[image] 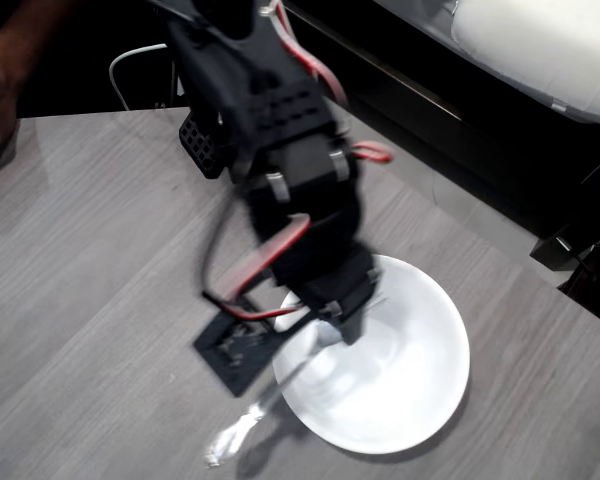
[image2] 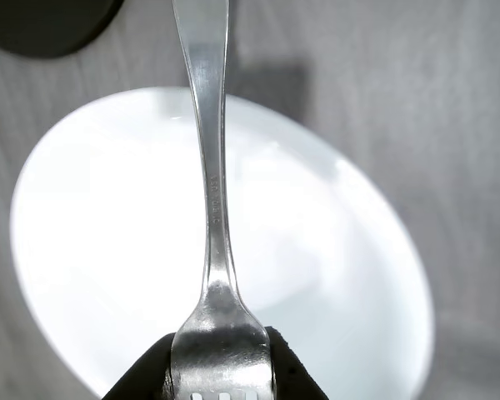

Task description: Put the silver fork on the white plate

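Fork head: nearest the wrist camera, the silver fork point(image2: 221, 333) sits clamped at 6 o'clock in that view, dark fingers point(image2: 150, 375) pressed on both sides of the base of its tines.
Desk: one grey wood-grain desk point(image: 90, 250) carries everything.
Arm: one black arm with red cabling reaches in from 12 o'clock in the overhead view, blurred.
Plate: one white plate point(image: 400, 370) lies toward 5 o'clock in the overhead view, bare of other things.
Fork position: one fork; its handle runs up toward 12 o'clock across the plate in the wrist view, apparently held above it rather than resting; in the overhead view its blurred far end pokes past the plate rim toward 7 o'clock.
End effector: one end effector point(image: 325, 325), closed tight on the fork's head, over the plate's 10 o'clock rim.
Step in hand: carrying the fork over the plate, judged near the release.
Doing it well: shift toward plate centre so the overhanging handle clears the rim, lower until metal nearly meets porcelain, then open gently to avoid a bounce or roll-off.
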You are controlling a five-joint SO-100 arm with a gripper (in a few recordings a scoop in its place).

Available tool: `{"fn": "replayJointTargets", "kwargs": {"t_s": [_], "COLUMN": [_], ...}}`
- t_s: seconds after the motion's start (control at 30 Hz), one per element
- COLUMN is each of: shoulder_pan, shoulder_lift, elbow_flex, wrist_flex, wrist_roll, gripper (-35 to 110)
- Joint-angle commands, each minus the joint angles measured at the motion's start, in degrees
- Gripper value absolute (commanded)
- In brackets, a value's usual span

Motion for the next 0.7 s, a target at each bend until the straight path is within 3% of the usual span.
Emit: {"fn": "replayJointTargets", "kwargs": {"t_s": [0.0,0.27,0.67], "shoulder_pan": [-3.8,-3.7,7.2], "shoulder_lift": [-5.9,-12.6,9.0], "elbow_flex": [-0.6,-1.8,-2.7], "wrist_flex": [-4.1,-6.9,5.5], "wrist_roll": [1.9,1.9,-1.4], "gripper": [0,28,33]}}
